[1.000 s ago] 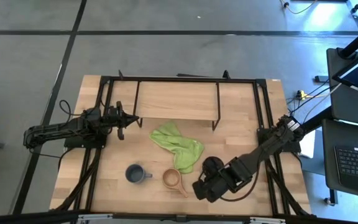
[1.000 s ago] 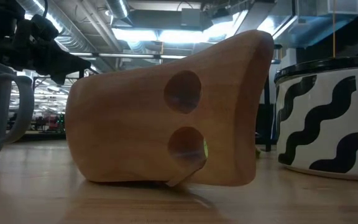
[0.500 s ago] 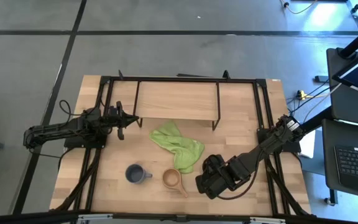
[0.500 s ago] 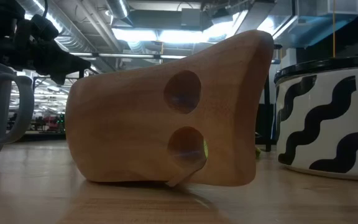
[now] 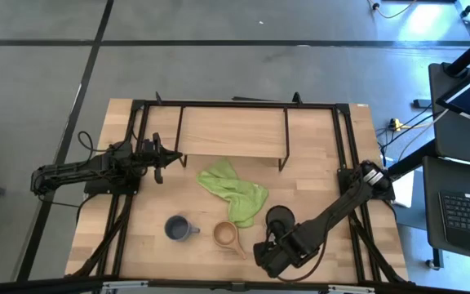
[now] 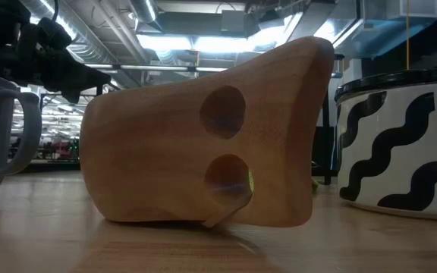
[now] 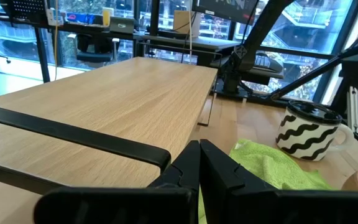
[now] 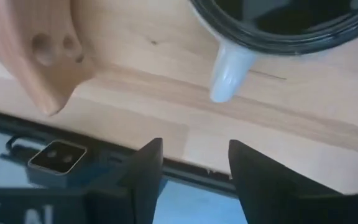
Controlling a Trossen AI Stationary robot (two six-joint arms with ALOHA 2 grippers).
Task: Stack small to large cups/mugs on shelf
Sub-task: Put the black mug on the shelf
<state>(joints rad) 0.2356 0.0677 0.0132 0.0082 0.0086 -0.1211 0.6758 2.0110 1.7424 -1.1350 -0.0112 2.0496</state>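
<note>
The small tan wooden cup (image 5: 226, 234) stands on the tabletop near the front edge, its handle (image 8: 42, 59) toward the near right. The grey-blue mug (image 5: 178, 228) stands to its left. The large mug (image 5: 280, 218), white with black wavy stripes (image 6: 400, 144) and dark inside, stands to its right. The shelf (image 5: 231, 131) is a light board on black legs at the far side. My right gripper (image 5: 263, 255) is open just near-side of the large mug's handle (image 8: 227, 78), touching nothing. My left gripper (image 7: 199, 169) is shut and empty by the shelf's left end.
A crumpled green cloth (image 5: 233, 192) lies between the shelf and the cups. The table's near edge (image 8: 166, 158) runs close under my right gripper. Black frame rails (image 5: 345, 147) run along the table's sides. Bare wood lies left of the grey-blue mug.
My right gripper has moved a little toward the table's near edge, away from the large mug, so more of the mug's dark inside shows from above. The cups and the cloth have stayed where they were.
</note>
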